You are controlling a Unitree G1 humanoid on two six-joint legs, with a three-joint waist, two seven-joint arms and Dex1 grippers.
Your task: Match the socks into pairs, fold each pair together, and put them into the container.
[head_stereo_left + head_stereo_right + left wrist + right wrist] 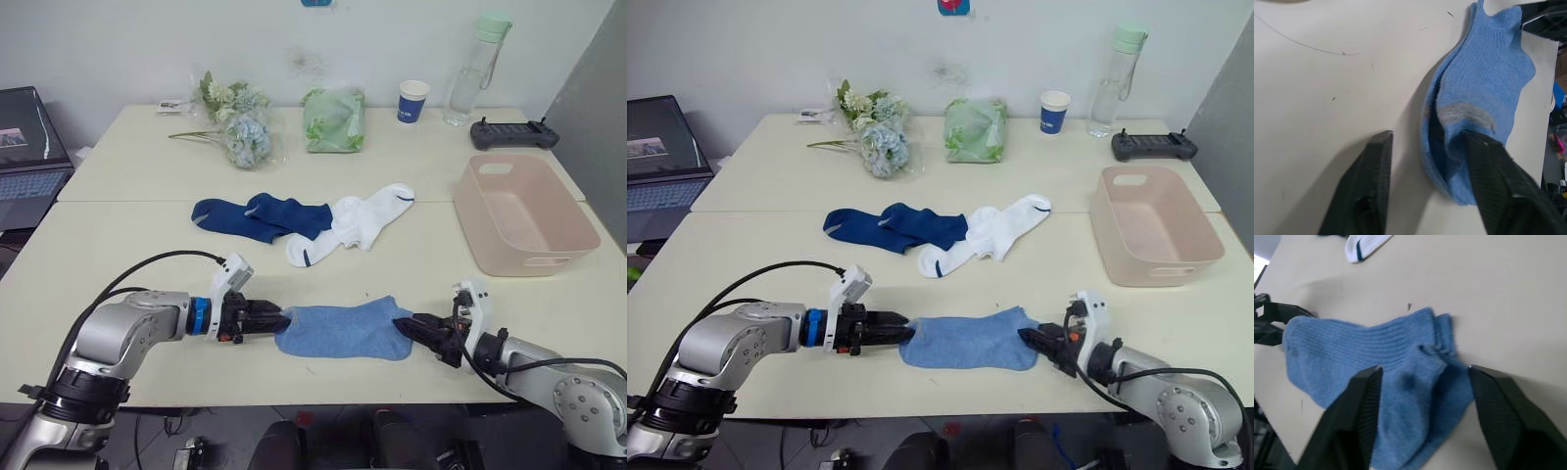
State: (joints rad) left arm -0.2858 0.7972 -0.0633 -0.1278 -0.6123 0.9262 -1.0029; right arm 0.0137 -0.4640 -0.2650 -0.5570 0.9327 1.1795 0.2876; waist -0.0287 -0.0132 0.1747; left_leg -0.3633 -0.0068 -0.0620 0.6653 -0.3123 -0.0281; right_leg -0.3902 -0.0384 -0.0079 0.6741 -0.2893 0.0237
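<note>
Light blue socks (343, 331) btwn both released grippers' fingers (1371, 191); navy socks (260, 215), white socks (358, 223) beyond.

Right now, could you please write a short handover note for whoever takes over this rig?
Left claw: open, at one end of the light blue socks.
Right claw: open, at their other end.
The light blue socks lie stacked near the table's front edge. Navy socks and white socks lie mid-table, unfolded. Container holds no socks.
Left: fold all three pairs, put them in.
</note>
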